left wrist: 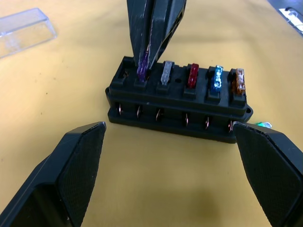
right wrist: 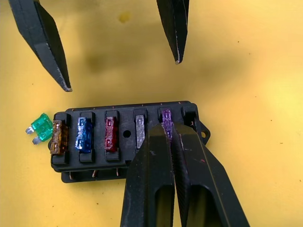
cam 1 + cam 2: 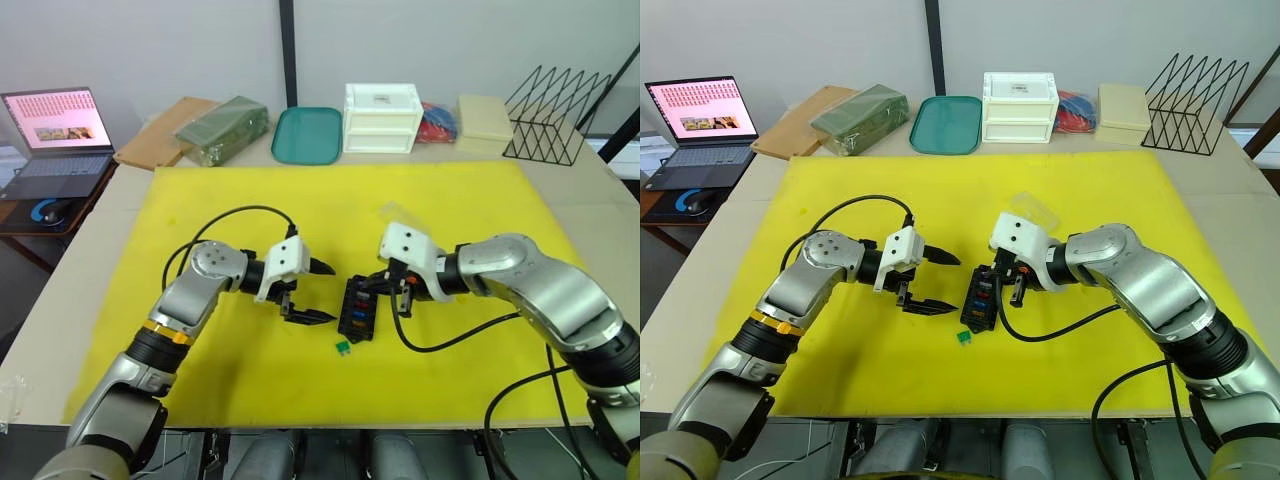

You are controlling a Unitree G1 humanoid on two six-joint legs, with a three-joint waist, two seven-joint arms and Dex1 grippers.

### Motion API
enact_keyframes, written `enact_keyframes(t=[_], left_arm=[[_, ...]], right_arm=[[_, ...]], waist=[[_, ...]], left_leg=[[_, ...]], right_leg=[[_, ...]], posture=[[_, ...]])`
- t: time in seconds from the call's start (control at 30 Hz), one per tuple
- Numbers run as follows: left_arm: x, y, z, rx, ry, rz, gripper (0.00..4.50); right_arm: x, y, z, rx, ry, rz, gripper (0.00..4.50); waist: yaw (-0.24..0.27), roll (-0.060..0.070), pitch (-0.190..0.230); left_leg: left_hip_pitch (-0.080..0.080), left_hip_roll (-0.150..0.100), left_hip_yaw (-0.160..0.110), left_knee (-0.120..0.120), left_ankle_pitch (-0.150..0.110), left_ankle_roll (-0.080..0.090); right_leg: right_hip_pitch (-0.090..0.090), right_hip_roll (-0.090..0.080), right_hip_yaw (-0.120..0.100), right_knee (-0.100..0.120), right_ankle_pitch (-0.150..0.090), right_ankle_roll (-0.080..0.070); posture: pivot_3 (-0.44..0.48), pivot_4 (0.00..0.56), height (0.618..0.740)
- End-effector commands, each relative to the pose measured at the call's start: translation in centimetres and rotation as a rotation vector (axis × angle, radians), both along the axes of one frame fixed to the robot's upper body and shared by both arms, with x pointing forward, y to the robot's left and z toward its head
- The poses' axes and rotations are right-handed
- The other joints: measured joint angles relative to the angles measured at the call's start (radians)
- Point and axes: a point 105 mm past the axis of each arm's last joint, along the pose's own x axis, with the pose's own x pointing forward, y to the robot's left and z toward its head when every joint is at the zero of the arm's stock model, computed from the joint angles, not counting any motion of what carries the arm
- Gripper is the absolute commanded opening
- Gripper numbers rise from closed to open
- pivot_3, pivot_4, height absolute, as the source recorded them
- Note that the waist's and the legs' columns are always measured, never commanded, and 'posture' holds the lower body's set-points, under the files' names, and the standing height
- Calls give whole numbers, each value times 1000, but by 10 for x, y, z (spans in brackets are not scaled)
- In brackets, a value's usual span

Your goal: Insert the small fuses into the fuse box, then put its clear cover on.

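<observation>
The black fuse box (image 3: 357,306) lies on the yellow mat between my two grippers. In its slots stand an amber fuse (image 2: 57,137), a blue one (image 2: 84,134), a red one (image 2: 110,134), a grey one (image 2: 139,133) and a purple fuse (image 2: 165,118). The slot at the end beside the purple fuse is empty. My right gripper (image 2: 166,128) is shut on the purple fuse, which sits in its slot. My left gripper (image 3: 331,292) stands open just left of the box, touching nothing. A green fuse (image 3: 343,347) lies loose on the mat by the box's near end. The clear cover (image 3: 1033,208) rests on the mat behind my right wrist.
Along the table's far edge stand a white drawer unit (image 3: 382,118), a teal tray (image 3: 307,134), a green box (image 3: 222,128) and a black wire rack (image 3: 555,115). A laptop (image 3: 55,135) sits on a side table at the far left. The yellow mat (image 3: 250,380) is bare in front.
</observation>
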Motion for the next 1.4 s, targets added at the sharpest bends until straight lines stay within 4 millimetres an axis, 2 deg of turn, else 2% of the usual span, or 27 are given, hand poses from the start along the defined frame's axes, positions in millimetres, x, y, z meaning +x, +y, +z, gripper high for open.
enact_keyframes(t=[0.03,0.23,0.57,0.7,0.97,1.17,1.3,1.4], left_arm=[[-4,-2,7,-8,-33,-21,4481],[-5,-3,7,-8,-33,-23,4481],[-7,-5,6,-9,-31,-24,4481],[-7,-5,6,-9,-31,-23,4481],[-7,-5,6,-6,-31,-17,4481],[-7,-5,6,-5,-32,-17,4481],[-6,-5,6,-4,-33,-15,4500],[-6,-4,6,-4,-34,-13,4500]], right_arm=[[0,2,3,2,-25,17,0],[1,-1,-5,-14,-24,16,0],[2,-10,-30,-53,36,6,0],[0,-8,-29,-46,58,18,0],[0,-2,-15,-15,30,43,0],[2,-2,-14,-19,27,37,0],[4,-1,-10,-11,15,33,895],[4,0,-3,-4,0,35,895]], waist=[[0,0,0],[0,0,0],[0,0,0],[0,0,-1],[0,0,-1],[0,0,-1],[0,0,-1],[0,0,-1]], left_leg=[[0,0,0,0,0,0],[0,0,0,0,0,0],[0,0,0,0,0,0],[1,0,0,0,0,0],[1,0,0,0,0,0],[1,0,0,0,0,0],[1,0,0,0,0,0],[1,0,0,0,0,0]], right_leg=[[0,0,0,0,0,0],[0,0,0,0,0,0],[1,0,0,0,0,0],[1,0,0,0,0,0],[1,0,0,0,0,0],[1,0,0,0,0,0],[1,0,0,0,0,0],[1,0,0,0,0,0]], posture=[[0,150,740],[0,150,740],[0,150,740],[0,150,740],[0,150,740],[0,150,740],[0,150,740],[0,150,740]])
